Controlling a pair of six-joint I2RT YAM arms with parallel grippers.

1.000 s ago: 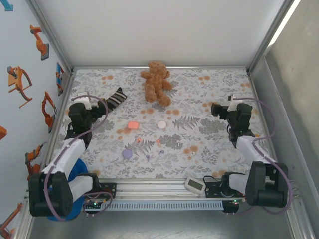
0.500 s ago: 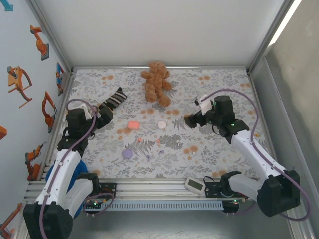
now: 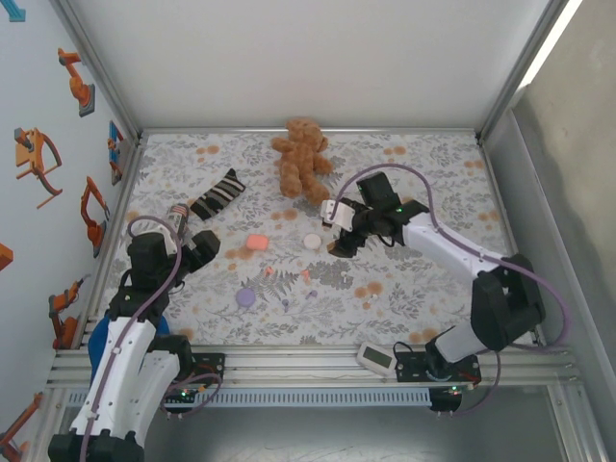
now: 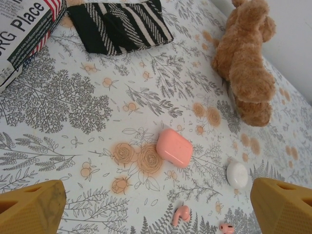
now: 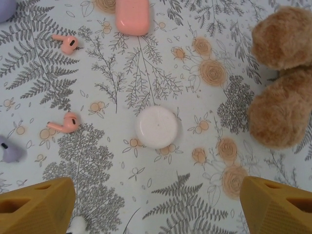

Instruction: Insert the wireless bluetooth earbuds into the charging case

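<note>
Floral-printed mat [image 3: 423, 279] covers the table. Right gripper [image 3: 340, 243] reaches over the mat's centre, just right of the white round plastic case [image 3: 312, 241]. Its yellow fingers [image 5: 36, 204] stand wide apart at the lower corners of the wrist view, with nothing between them. Under that camera the white case lies closed. The salmon-pink rounded plastic case [image 5: 132, 15] lies farther off, also closed. Two salmon-pink plastic earbuds [image 5: 66, 123] lie loose on the mat, one to the left of the white case, the other earbud [image 5: 67, 44] near the pink case. A lilac plastic earbud [image 5: 9, 150] sits at the left edge of the frame. A small white piece [image 5: 76, 225] at the bottom edge is too cut off to identify. Lilac round case [image 3: 246, 297] rests apart, nearer the arm bases. Left gripper [image 3: 200, 244] hangs over the mat's left side, jaws spread wide and empty; its view looks across to the pink case, the white case and both pink earbuds. Every earbud seen lies outside the cases. Brown plush teddy bear [image 3: 303, 162] lies at the far edge, black-and-white striped fabric [image 3: 219, 193] far left, and a white printed packet [image 4: 24, 29] just beside it.
</note>
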